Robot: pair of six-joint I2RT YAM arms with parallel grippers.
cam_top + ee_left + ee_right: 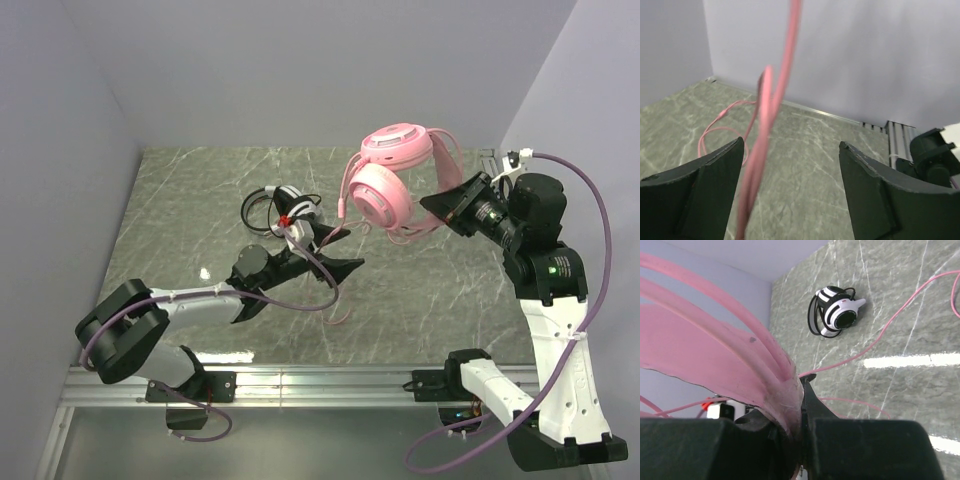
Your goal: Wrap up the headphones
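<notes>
The pink headphones (392, 180) hang in the air above the table, and my right gripper (443, 206) is shut on their headband (715, 355). The jaws of that gripper (800, 384) pinch the pink band tightly. The pink cable (338, 295) drops from the headset to the table. My left gripper (338, 250) is open, its fingers (700, 195) wide apart. The pink cable (765, 125) runs blurred between them, close to the left finger, not pinched. The black and white headphones (286, 206) lie on the table beyond the left gripper, also seen in the right wrist view (837, 312).
The marble-patterned table (200, 200) is closed in by grey walls at the back and on both sides. Loose pink cable loops lie on the table (715, 132). A metal rail (330, 378) runs along the near edge. The right arm (935, 155) shows in the left wrist view.
</notes>
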